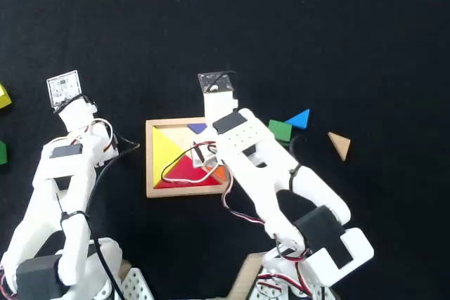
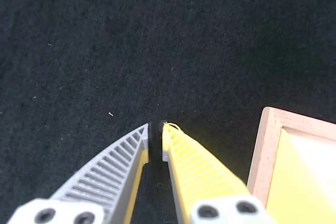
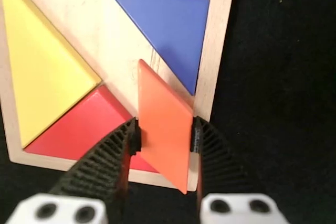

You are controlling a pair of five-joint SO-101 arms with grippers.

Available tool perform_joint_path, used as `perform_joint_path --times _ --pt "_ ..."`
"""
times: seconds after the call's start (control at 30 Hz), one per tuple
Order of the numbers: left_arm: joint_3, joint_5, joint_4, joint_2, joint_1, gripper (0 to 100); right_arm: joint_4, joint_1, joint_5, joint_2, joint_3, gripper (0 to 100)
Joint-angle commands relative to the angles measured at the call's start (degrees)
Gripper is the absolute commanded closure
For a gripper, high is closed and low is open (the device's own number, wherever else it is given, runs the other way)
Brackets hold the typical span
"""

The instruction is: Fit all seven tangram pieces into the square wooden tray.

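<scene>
Seven tangram pieces count up in the high view: four at the square wooden tray [image 1: 150,161], three out on the black table cloth [image 1: 330,40]. The right arm reaches in over the tray's right half, and an orange piece [image 1: 220,172] peeks out under its wrist. In the tray: yellow triangle [image 1: 165,149] against the left wall, red triangle [image 1: 184,173] along the near wall, dark blue triangle [image 1: 197,128] at the far wall. Outside it, past the right arm: green piece [image 1: 280,130], with the light blue triangle [image 1: 299,119] just beside it, and a tan triangle [image 1: 339,145] further right, apart. The left arm stands left of the tray. A yellow block [image 1: 3,96] and a green block [image 1: 2,152] sit at the table's left edge.

Left wrist view: left gripper [image 2: 156,129] is closed on nothing, grey and yellow tips together over bare cloth. A tray corner is near, with the yellow triangle inside it.

Right wrist view: right gripper [image 3: 165,132] is part open around the orange piece, a parallelogram, one black finger on each long side. It overlaps the red triangle and the tray rim, and one tip points into the bare wood beside the dark blue triangle. Can't tell whether it's lifted or resting. Yellow and red meet edge to edge; dark blue fills one corner.
</scene>
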Motion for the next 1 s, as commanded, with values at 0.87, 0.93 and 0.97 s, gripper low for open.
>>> perform_joint_path --times 0.87,0.93,0.97 --pt "-0.13 -0.35 -0.88 -1.76 0.75 94 0.53 -0.7 6.33 -0.31 -0.13 96.6" --pt "-0.13 -0.35 -0.88 -1.76 0.75 94 0.44 -0.7 6.33 -0.31 -0.04 96.6" --pt "-0.13 -0.35 -0.88 -1.76 0.75 94 0.79 -0.7 6.42 -0.31 -0.04 96.6"
